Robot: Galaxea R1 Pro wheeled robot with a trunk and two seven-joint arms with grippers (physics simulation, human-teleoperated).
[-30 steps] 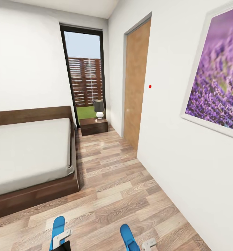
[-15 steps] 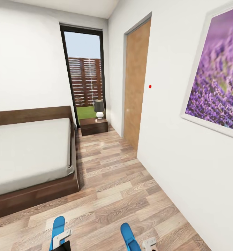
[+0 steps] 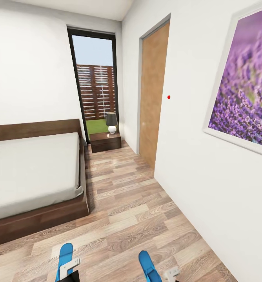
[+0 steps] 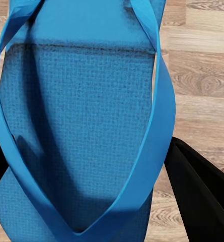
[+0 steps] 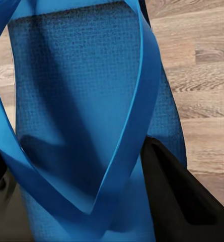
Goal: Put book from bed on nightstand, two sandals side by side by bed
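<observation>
Left claw [image 3: 70,270] grips sandal [image 3: 64,254], right claw [image 3: 168,274] likewise (second sandal [image 3: 146,264]) — open floor [image 3: 127,219] between bed [image 3: 33,172], wall [image 3: 201,188].

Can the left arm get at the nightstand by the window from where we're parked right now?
Probably not. The nightstand sits far down the floor past the bed, while the left gripper is low at the robot's front and already grips a blue sandal. The floor between looks clear for driving closer.

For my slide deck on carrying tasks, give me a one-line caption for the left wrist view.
Left gripper holding a blue sandal above the wood-plank floor.
</observation>
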